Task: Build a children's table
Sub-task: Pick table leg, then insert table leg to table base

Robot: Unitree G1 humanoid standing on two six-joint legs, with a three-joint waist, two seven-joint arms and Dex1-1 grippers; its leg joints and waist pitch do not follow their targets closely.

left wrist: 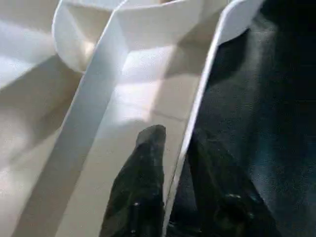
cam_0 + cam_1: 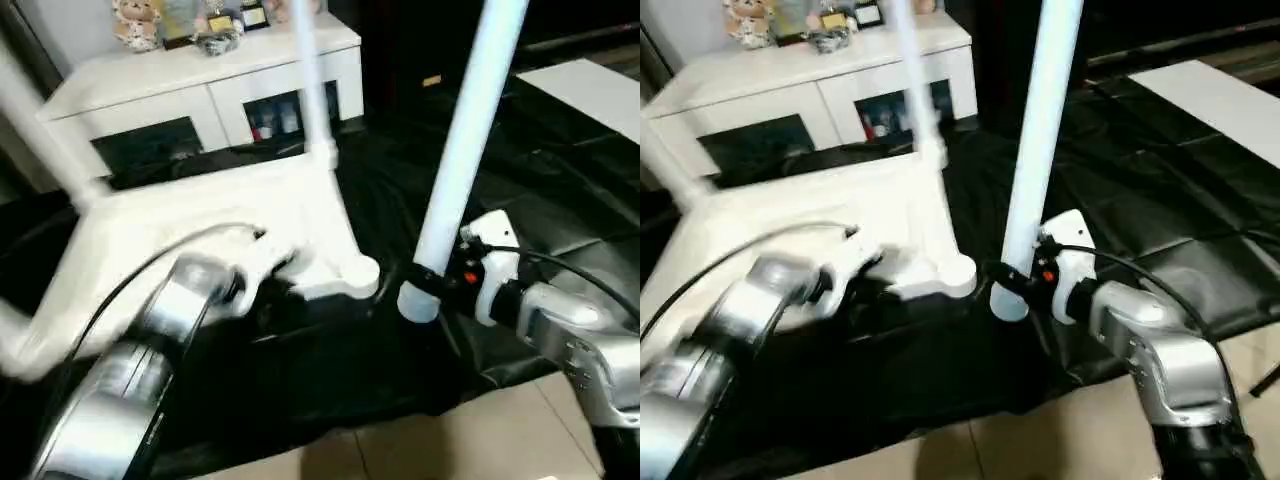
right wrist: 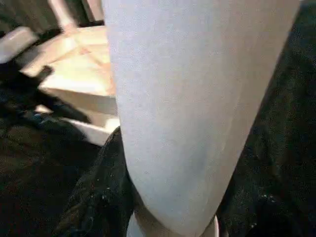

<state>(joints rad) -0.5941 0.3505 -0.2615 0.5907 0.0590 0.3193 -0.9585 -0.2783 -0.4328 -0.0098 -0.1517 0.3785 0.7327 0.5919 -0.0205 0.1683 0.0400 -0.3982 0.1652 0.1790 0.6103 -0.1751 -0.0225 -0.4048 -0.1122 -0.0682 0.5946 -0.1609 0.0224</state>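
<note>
A small white children's table (image 2: 200,235) is lying upside down on a black sheet (image 2: 560,200), its ribbed underside facing up and legs already rising from its far corners, just in front of a white cabinet (image 2: 200,85). The left gripper (image 1: 173,197) is clamping the table's raised rim (image 1: 197,98), one black finger inside and one outside. The right gripper (image 2: 1012,285) is grasping a loose white leg (image 2: 1040,130) near its lower end, holding it nearly upright just beside the table's near corner socket (image 2: 955,272), the leg's end hanging close to but apart from it.
</note>
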